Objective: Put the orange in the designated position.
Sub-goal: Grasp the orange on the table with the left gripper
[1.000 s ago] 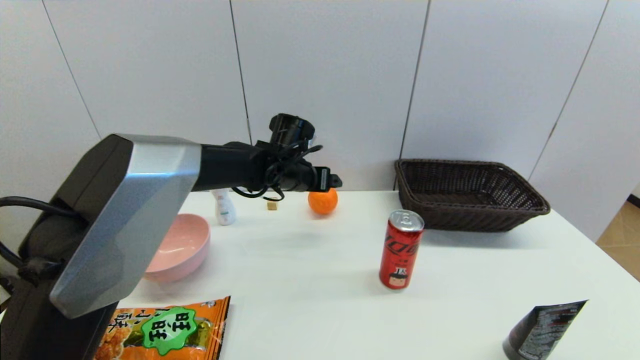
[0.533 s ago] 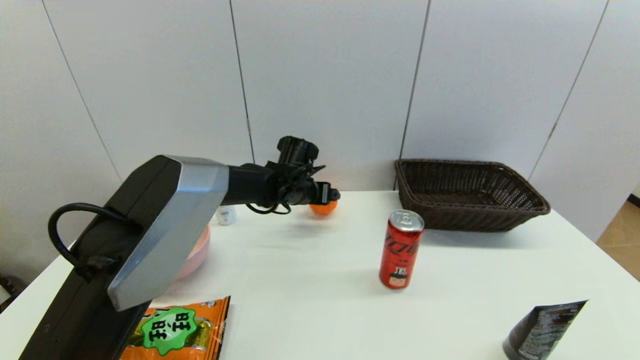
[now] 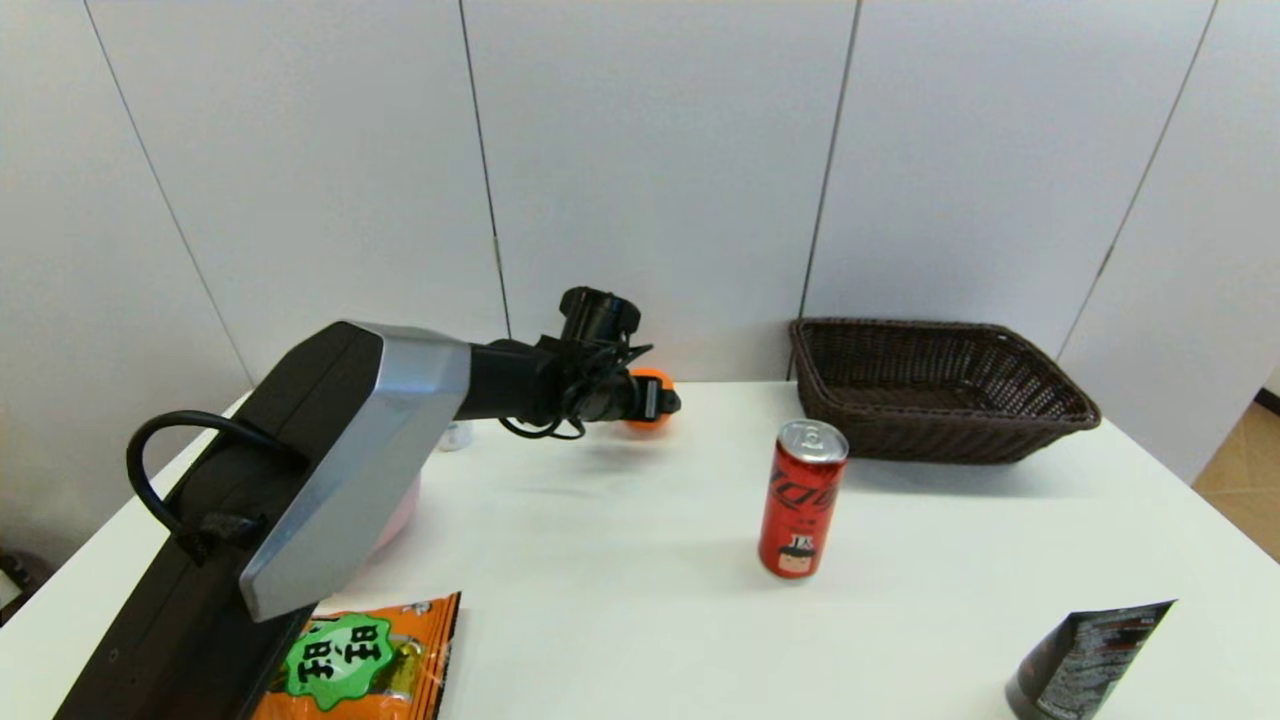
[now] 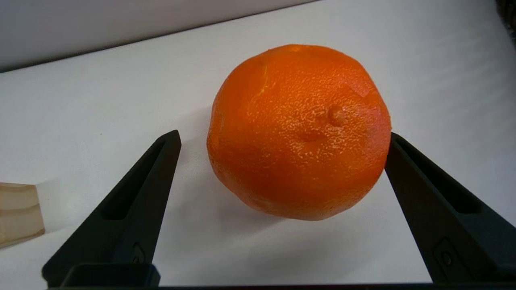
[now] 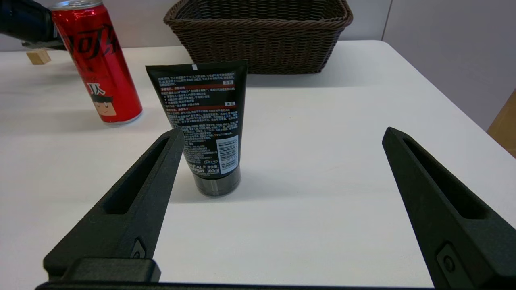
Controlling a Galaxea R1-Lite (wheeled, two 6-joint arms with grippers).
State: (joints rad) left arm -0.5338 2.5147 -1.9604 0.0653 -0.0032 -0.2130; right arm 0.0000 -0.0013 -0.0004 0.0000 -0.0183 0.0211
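The left arm is reaching across the white table (image 3: 640, 560) toward its far edge, with the left gripper (image 3: 668, 403) sitting directly in front of the orange (image 3: 652, 379) and covering most of it; contact cannot be judged from this angle. A red can (image 3: 803, 497) is standing upright near the centre, well apart from the fruit. A dark wicker basket (image 3: 940, 390) is resting at the far right. A pink bowl (image 3: 400, 510) is showing partly behind the arm. An orange-and-green snack bag (image 3: 360, 660) is lying at the near edge, and a black tube (image 3: 1085, 660) is standing at the near right.
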